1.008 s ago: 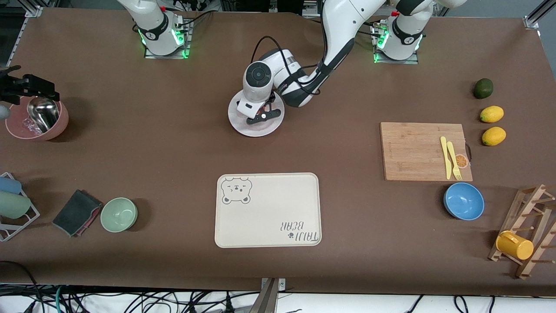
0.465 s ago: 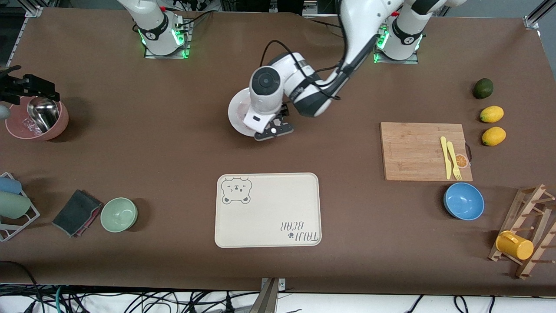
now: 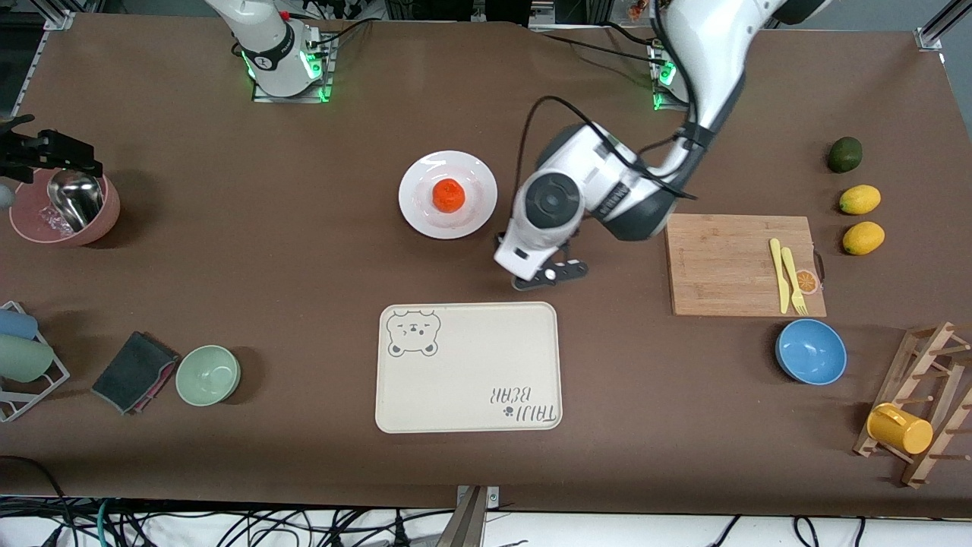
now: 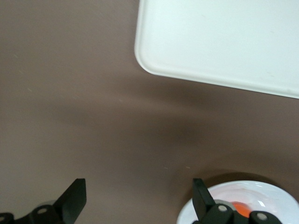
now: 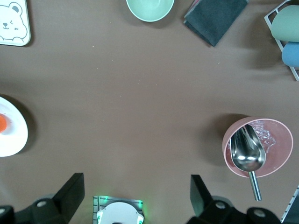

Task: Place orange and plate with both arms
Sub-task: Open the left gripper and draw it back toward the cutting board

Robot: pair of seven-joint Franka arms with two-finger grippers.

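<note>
The orange (image 3: 448, 195) lies in the middle of the white plate (image 3: 416, 209), free of any gripper. My left gripper (image 3: 550, 275) hangs open and empty over bare table between the plate and the cutting board (image 3: 721, 266). In the left wrist view the open left gripper (image 4: 138, 180) has only table between its fingers, with the plate (image 4: 261, 192) and a sliver of the orange (image 4: 239, 206) beside one finger. My right gripper (image 5: 136, 176) waits open and empty high near the pink bowl; its view shows the plate (image 5: 11, 140) and orange (image 5: 2, 123) at the edge.
The beige bear tray (image 3: 468, 367) lies nearer the camera than the plate. The board carries yellow cutlery (image 3: 786, 275). A blue bowl (image 3: 811, 351), lemons (image 3: 859, 200) and a dark green fruit (image 3: 844, 154) sit at the left arm's end. A pink bowl with scoop (image 3: 64, 207), green bowl (image 3: 208, 374) and cloth (image 3: 133, 371) sit at the right arm's end.
My left gripper opened and left the orange on the plate, then swung off the plate toward the cutting board. The right arm has not moved.
</note>
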